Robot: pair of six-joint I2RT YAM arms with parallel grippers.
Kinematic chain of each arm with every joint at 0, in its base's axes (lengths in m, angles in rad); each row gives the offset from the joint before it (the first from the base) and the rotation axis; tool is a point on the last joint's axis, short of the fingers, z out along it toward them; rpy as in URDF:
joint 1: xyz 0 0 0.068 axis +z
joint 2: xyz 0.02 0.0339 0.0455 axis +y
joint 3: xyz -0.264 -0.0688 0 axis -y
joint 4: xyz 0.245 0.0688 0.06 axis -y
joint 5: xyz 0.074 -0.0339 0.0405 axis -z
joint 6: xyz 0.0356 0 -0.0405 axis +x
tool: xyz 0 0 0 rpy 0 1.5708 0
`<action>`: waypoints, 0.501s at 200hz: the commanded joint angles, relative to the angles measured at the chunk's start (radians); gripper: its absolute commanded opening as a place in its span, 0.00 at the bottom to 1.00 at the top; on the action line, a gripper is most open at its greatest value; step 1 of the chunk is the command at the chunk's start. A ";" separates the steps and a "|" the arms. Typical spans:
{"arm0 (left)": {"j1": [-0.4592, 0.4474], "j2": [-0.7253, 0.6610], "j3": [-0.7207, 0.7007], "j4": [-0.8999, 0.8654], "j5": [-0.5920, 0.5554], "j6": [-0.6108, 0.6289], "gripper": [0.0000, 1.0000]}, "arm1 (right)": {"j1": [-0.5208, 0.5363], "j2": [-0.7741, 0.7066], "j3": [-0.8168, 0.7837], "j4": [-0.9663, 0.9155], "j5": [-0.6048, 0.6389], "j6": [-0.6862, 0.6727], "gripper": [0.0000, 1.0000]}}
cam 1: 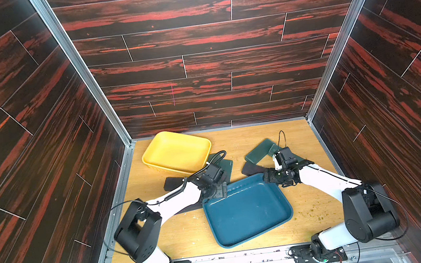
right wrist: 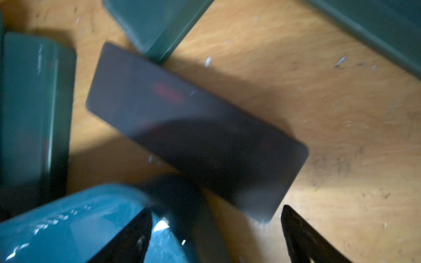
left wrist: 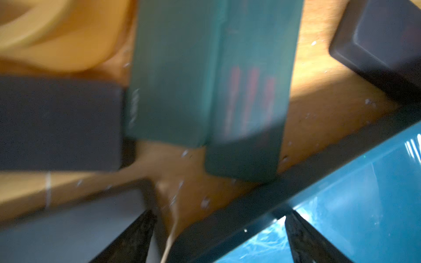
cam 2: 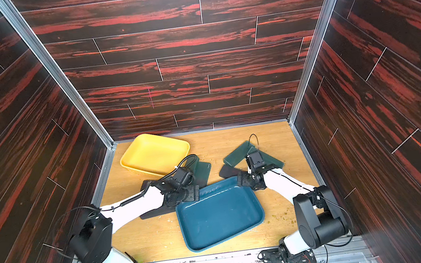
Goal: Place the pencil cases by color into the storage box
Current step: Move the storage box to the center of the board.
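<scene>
Both trays sit empty on the counter: the yellow tray at the back and the blue tray near the middle, so every pencil case I can see lies loose on the wood around them. The left tool hangs with its jaws spread and the blue tray's rim between them, just short of two overlapping green cases, with a black case beside them. The right tool is likewise spread, with the rim at the blue tray's corner between its fingers, by the near end of another black case. The likely trouble: each tool is astride the tray wall, so a moving finger could catch the rim and shove the tray, or pinch two stacked green cases at once. The cases are flat, so a finger may slide over one rather than get under it. Both wrist views are smeared, and the arms hide parts of several cases in both top views, so I cannot count them all.
</scene>
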 commanded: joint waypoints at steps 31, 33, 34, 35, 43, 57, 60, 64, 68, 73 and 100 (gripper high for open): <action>0.000 0.171 0.190 -0.015 -0.021 0.088 0.89 | -0.140 0.045 -0.015 0.117 -0.026 0.046 0.89; 0.000 0.174 0.198 -0.017 -0.022 0.089 0.89 | -0.147 0.044 -0.016 0.122 -0.027 0.048 0.89; 0.000 0.176 0.202 -0.017 -0.022 0.092 0.89 | -0.148 0.043 -0.016 0.124 -0.027 0.049 0.89; 0.000 0.178 0.206 -0.017 -0.021 0.093 0.89 | -0.151 0.043 -0.016 0.125 -0.027 0.050 0.89; 0.002 0.202 0.234 -0.021 -0.023 0.104 0.89 | -0.171 0.043 -0.019 0.138 -0.022 0.058 0.89; 0.002 0.245 0.295 -0.036 -0.029 0.121 0.89 | -0.197 0.049 -0.013 0.151 -0.013 0.066 0.89; 0.002 0.254 0.310 -0.040 -0.029 0.124 0.89 | -0.202 0.052 -0.009 0.153 -0.009 0.067 0.89; 0.003 0.266 0.327 -0.047 -0.030 0.129 0.89 | -0.208 0.057 -0.006 0.156 -0.007 0.068 0.89; 0.003 0.279 0.348 -0.051 -0.031 0.133 0.89 | -0.214 0.061 -0.002 0.156 -0.003 0.072 0.89; 0.003 0.292 0.370 -0.053 -0.030 0.138 0.89 | -0.220 0.067 0.005 0.157 -0.003 0.073 0.89; 0.006 0.358 0.482 -0.077 -0.029 0.162 0.89 | -0.230 0.083 0.039 0.155 0.031 0.070 0.89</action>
